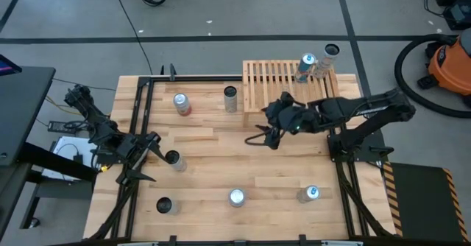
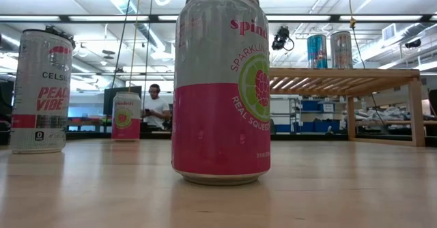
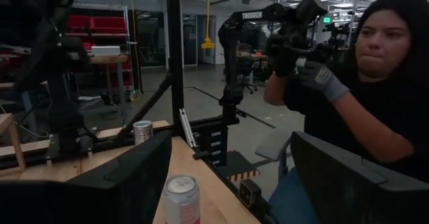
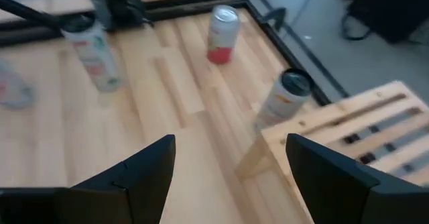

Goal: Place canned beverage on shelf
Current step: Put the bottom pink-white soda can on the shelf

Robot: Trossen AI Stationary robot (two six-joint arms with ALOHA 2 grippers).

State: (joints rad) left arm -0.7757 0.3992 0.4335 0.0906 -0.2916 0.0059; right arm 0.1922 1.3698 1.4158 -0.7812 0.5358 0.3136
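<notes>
Your right tool (image 1: 268,133) hangs spread and empty just in front of the shelf (image 1: 288,85), where two cans (image 1: 306,68) already stand, far past it. Your left tool (image 1: 144,159) waits spread beside a dark-topped can (image 1: 174,160); its label is hidden.

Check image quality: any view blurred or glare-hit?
Right wrist view: soft with blur, the cans and the shelf smeared. Low view: the near pink can sharp, ceiling lights bright behind it. High view: evenly lit, no harsh shadows. Left wrist view: dim, own fingers dark.
</notes>
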